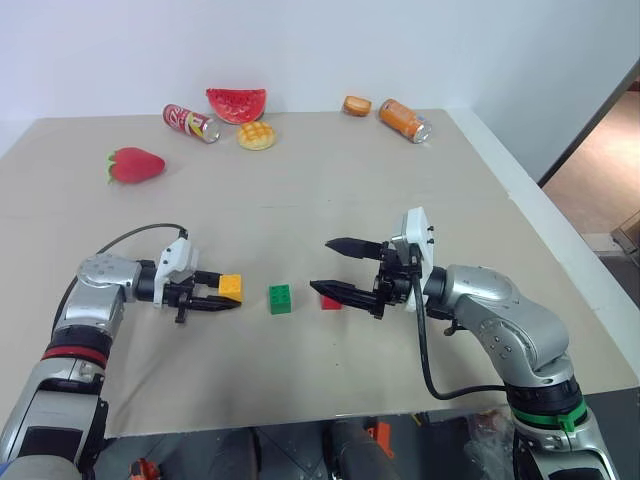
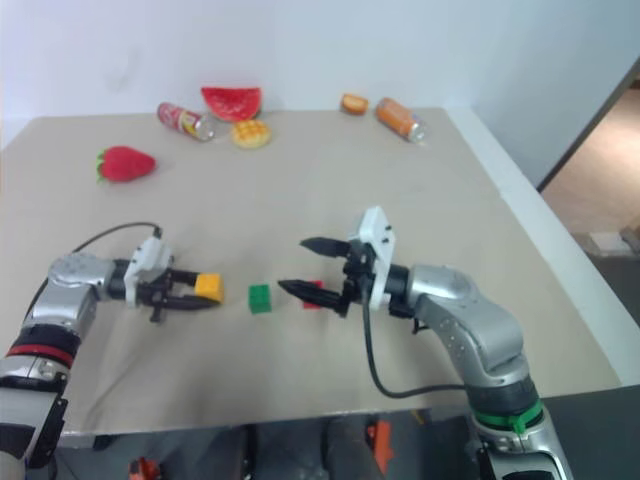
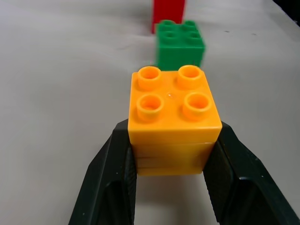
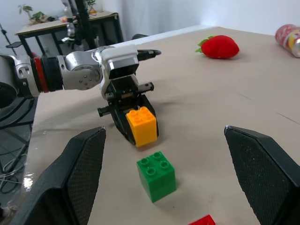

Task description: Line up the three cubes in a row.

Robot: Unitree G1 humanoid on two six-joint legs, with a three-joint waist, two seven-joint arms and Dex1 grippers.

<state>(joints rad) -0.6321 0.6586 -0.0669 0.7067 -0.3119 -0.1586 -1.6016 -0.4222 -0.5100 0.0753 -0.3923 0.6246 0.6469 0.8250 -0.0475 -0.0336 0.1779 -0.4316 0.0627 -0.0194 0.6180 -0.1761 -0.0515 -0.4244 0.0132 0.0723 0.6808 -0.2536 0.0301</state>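
The three cubes lie roughly in a line across the near part of the table [image 1: 330, 190]. On the left, my left gripper [image 1: 226, 296] is shut on the orange-yellow cube [image 1: 231, 288], low at the tabletop. In the left wrist view its fingers [image 3: 117, 173] clamp both sides of that studded cube [image 3: 171, 117]. The green cube [image 1: 280, 298] stands free in the middle. Beside it on the right is the red cube [image 1: 330, 301], partly hidden behind the lower finger of my right gripper [image 1: 322, 266]. That gripper is open and points left, with nothing between its fingers [image 4: 84, 178].
At the table's far edge lie a red can [image 1: 190, 122], a watermelon slice [image 1: 237, 103], a waffle bun [image 1: 256, 135], a small orange bun [image 1: 357, 105] and an orange can [image 1: 404, 119]. A strawberry [image 1: 135, 165] lies at the far left. The table's right edge [image 1: 560, 240] is near my right arm.
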